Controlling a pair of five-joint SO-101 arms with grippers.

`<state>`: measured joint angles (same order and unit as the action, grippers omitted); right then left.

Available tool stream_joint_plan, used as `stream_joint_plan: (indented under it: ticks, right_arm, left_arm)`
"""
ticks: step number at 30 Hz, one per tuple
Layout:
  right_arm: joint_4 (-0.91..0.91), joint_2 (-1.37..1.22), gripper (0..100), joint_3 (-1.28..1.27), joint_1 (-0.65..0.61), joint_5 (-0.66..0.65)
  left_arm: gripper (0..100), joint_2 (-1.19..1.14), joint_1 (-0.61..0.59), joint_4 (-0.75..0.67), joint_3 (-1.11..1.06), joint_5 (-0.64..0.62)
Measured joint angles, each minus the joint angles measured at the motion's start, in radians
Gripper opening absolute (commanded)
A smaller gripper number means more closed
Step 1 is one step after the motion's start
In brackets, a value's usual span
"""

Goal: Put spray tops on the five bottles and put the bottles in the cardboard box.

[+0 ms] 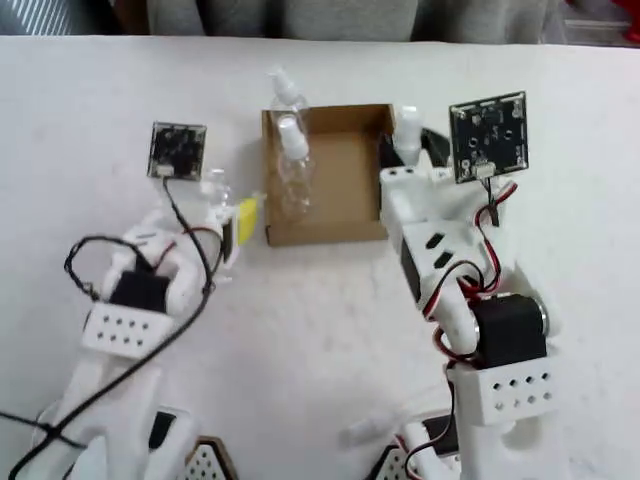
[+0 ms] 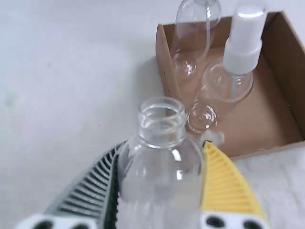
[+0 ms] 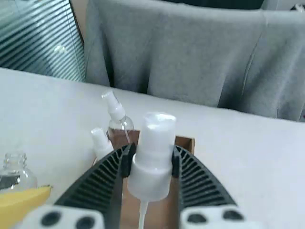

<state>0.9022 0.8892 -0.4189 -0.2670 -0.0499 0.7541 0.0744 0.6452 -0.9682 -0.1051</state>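
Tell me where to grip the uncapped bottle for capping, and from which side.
Grip the uncapped bottle around its round body below the shoulder, coming in from the sides, as the left gripper has it. It stands upright, so that likely leaves the threaded neck and open mouth clear above the grip for the spray top held in the right gripper.

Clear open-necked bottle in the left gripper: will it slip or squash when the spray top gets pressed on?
The clear capless bottle looks empty and probably thin plastic, so likely light; a hard squeeze may dent it. Its smooth rounded wall could twist in the left gripper, though the ribbed fingers clamp both sides.
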Motion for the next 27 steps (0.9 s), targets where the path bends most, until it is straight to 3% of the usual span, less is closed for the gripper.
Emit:
stream_joint_plan:
  ticks: [13, 27]
  right_arm:
    - [-0.14, 0.002, 1.6, 0.161, -0.245, 0.002]
    - [-0.232, -0.072, 1.6, 0.172, -0.407, 0.002]
  left_arm:
    - [2, 0.433, 0.178, -0.333, -0.436, 0.0]
    - [2, 0.984, 0.276, -0.333, -0.73, 0.0]
